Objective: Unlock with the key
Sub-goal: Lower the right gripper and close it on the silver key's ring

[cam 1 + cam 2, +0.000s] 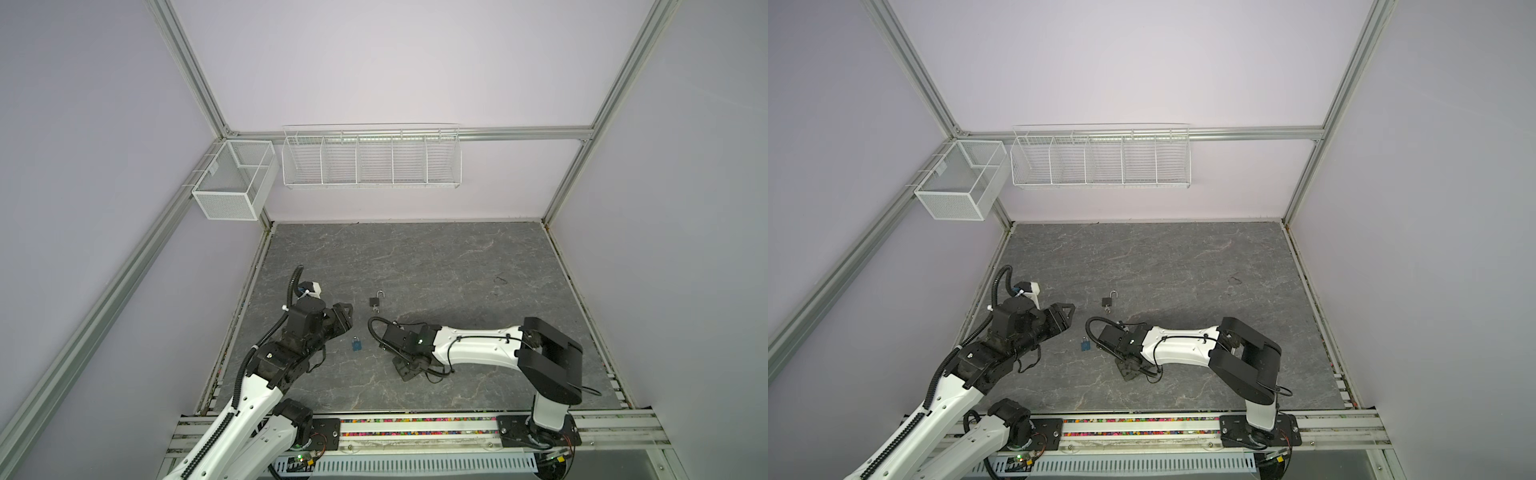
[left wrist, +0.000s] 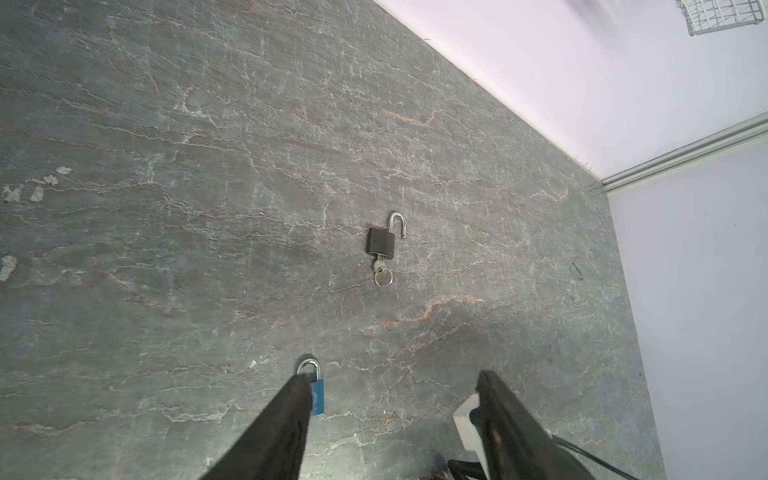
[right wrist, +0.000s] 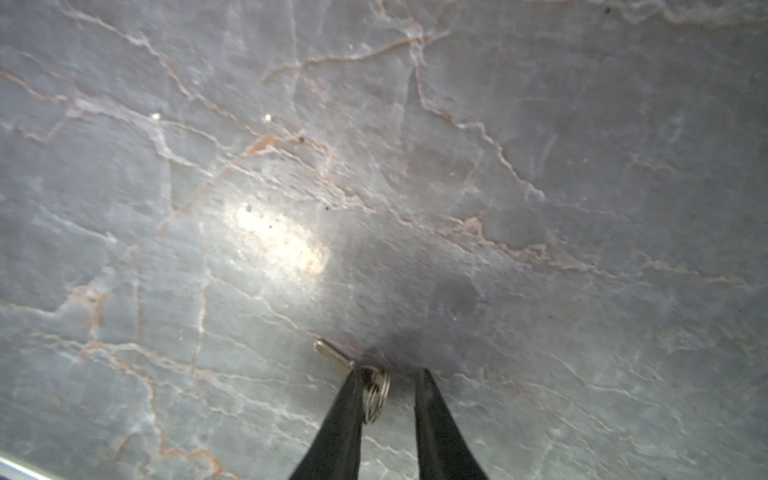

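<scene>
Right wrist view: right gripper (image 3: 388,372) straddles the ring (image 3: 376,395) of the key (image 3: 332,351), jaws narrowly apart, unclamped, blade slanting away past one finger; left gripper (image 2: 391,374), spread wide, hangs nearer the blue padlock (image 2: 316,397)

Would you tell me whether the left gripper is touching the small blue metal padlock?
Apart. In a top view, bare grey table shows between the left gripper and the small blue metal padlock.
</scene>
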